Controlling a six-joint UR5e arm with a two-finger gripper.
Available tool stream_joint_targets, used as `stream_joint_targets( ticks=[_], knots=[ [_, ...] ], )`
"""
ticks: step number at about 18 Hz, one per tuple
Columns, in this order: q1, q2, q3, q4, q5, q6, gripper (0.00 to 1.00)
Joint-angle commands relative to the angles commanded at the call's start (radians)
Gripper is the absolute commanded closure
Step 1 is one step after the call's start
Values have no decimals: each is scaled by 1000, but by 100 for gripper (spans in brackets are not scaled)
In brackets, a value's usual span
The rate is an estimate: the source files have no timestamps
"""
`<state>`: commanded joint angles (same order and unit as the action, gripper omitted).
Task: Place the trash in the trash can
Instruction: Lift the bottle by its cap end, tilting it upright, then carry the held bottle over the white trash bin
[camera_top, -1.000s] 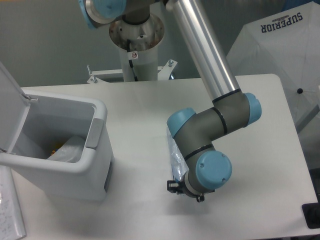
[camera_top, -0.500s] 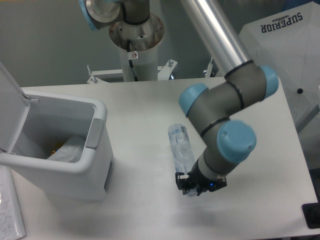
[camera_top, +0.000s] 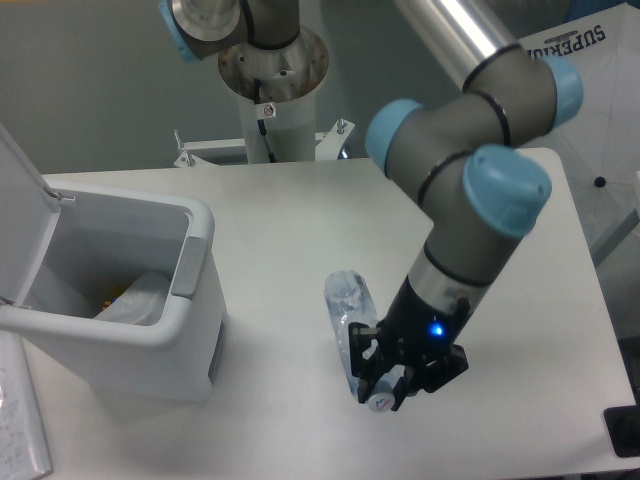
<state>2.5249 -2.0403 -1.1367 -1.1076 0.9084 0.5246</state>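
One tool, fingers clamped on bottle at cap end. Bottle now tilted up off counter, arm risen since a second ago. Wrapper already inside bin; carry to bin comes next.

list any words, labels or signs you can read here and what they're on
"SUPERIOR": dark letters on the white umbrella at top right.
Small red and white sticker on the robot's base post: too small to read.
Sheet of paper at the bottom left edge: faint marks, unreadable.
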Motion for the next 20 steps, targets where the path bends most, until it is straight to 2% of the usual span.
stream_joint_targets(
  ticks=[4,9,17,20],
  knots=[
    [-3,63,-2,25,-83,0,97],
    [-9,100,0,207,-123,-104,97],
    [-21,195,-9,218,-261,-120,97],
    [-70,218,-24,218,-269,-158,97]
  ],
)
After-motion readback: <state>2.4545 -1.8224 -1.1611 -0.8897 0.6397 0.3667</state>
